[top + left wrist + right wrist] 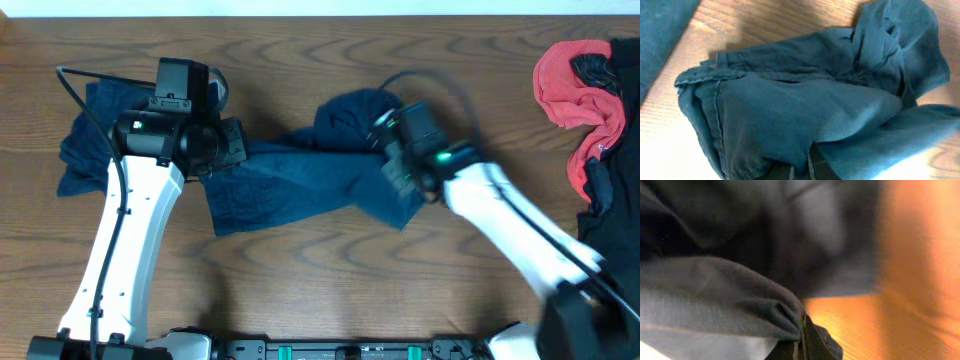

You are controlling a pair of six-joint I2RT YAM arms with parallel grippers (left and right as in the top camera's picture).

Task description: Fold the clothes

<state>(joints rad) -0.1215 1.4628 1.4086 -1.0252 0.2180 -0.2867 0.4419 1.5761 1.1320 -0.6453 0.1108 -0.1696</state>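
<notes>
A navy garment (300,185) lies crumpled across the middle of the wooden table (320,270), pulled into a band running from 9 to 3 o'clock between the two arms. A second navy garment (80,150) sits bunched out at 9 o'clock, partly hidden under the left arm. A red cloth (570,85) and a black cloth (610,190) lie at 2 o'clock, cut off by the edge of the overhead view. The right arm is blurred from above, and its wrist view is dark and soft, so seams are hard to read there. The left gripper (233,145) reaches in from 7 o'clock, jaws pinched tight on the garment's left end. The right gripper (388,158) comes from 5 o'clock, jaws clamped on a fold at its right end.
</notes>
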